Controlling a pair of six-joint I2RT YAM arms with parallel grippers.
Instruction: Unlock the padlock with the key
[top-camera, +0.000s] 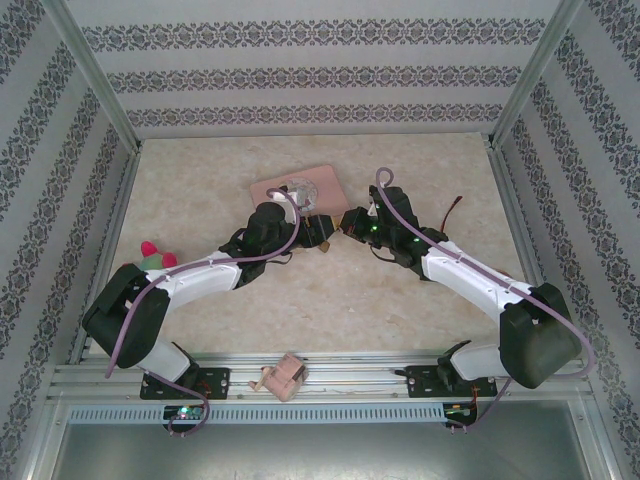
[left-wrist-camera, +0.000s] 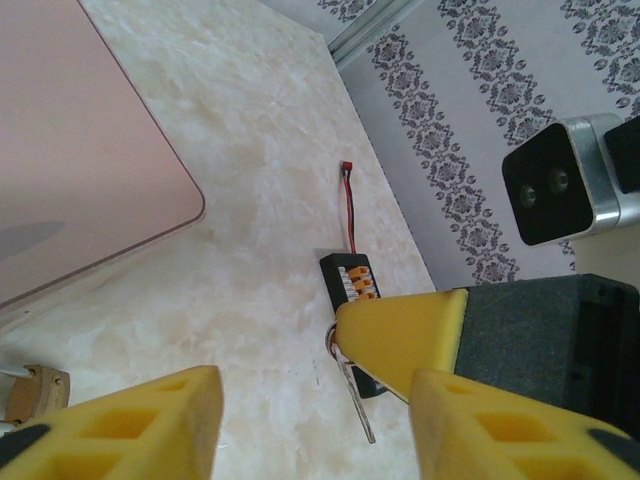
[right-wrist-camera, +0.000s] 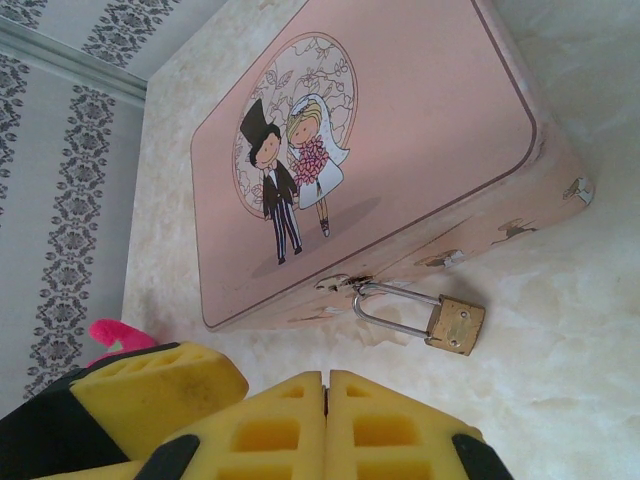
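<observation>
Padlock (right-wrist-camera: 455, 325) brass, silvery U-shackle | key (left-wrist-camera: 358, 402) thin, seemingly metal

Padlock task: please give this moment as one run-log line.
left fingers: open, empty | right fingers: shut on key | padlock: on pink tin hasp, shackle closed | key: not yet in padlock

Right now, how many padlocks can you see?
1. The padlock is hooked onto the front wall of the pink tin, its brass body lying on the table. Others may be hidden.
</observation>
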